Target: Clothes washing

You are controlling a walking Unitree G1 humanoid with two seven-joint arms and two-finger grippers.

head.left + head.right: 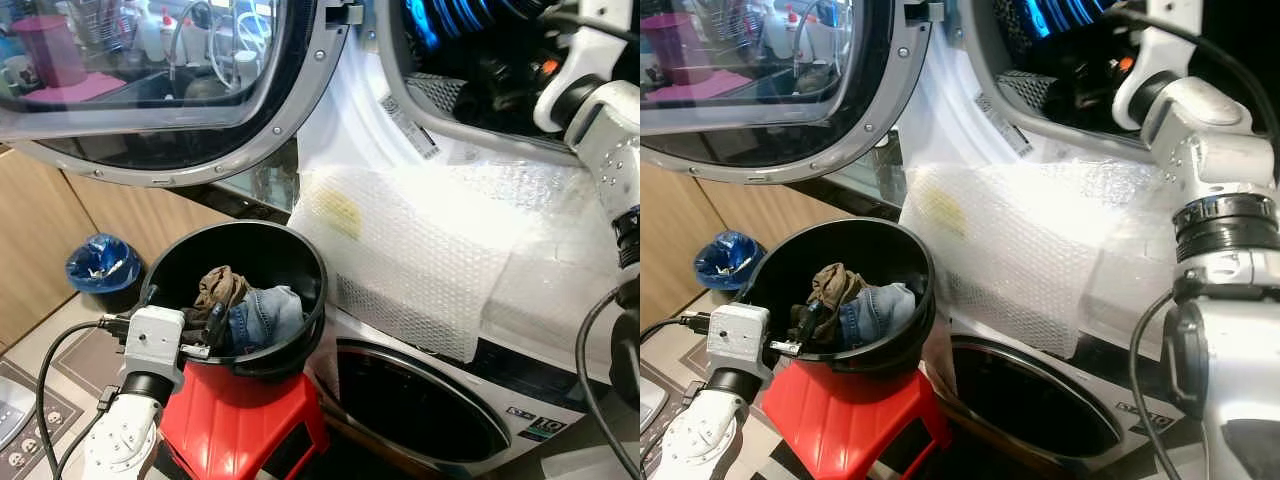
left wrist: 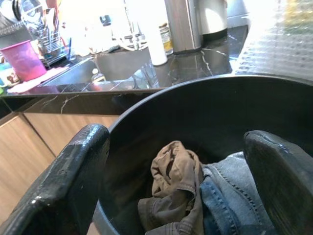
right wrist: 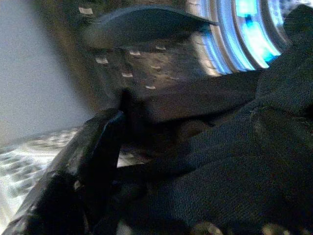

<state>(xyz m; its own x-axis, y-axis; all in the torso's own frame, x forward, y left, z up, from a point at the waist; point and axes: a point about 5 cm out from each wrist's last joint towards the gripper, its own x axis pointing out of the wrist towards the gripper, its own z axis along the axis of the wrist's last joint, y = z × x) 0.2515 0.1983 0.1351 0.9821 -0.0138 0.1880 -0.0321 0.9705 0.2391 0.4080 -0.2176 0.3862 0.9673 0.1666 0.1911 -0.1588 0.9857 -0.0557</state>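
Head stereo looks down on black basket (image 1: 300, 262), left wrist close above it, right wrist inside drum (image 3: 146, 58)

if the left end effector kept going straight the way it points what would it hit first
Most likely the brown garment lying in the black bucket, beside the jeans. The left end effector is open and aimed into the bucket; depth is uncertain.

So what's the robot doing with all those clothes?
It is loading the washing machine. The right gripper is up inside the drum, its jaws shut on a dark garment. The left gripper hovers with open jaws over the black bucket on a red stool, where a brown garment and jeans wait.
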